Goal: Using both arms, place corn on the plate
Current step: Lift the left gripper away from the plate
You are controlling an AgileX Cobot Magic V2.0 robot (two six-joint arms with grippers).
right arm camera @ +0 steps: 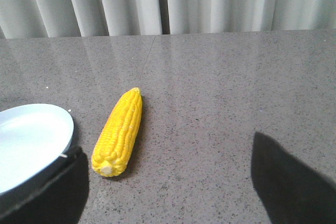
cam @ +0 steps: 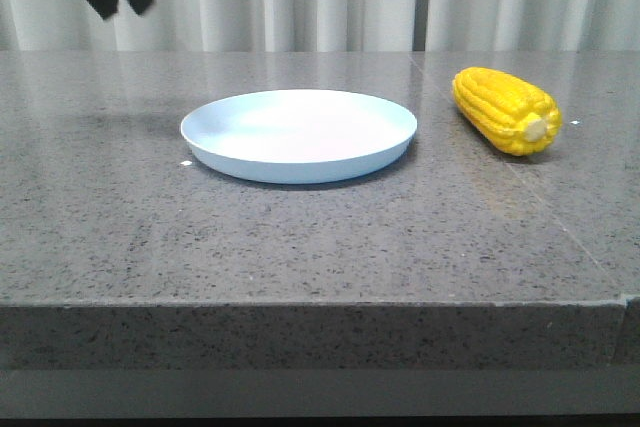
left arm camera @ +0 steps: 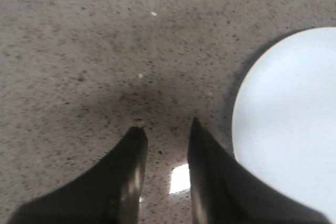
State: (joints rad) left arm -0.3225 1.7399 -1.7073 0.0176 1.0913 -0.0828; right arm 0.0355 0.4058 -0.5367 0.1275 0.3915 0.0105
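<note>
Grey speckled counter with white curtains behind. Plate sits mid-table with nothing on it, corn lying just to its right, pale cut end toward me. My right gripper is wide open, nearer the corn, looking along its length. Left gripper hovers slightly parted left of the plate.

I count one corn cob, one plate, and two grippers: the left gripper and the right gripper, each showing two fingers.
</note>
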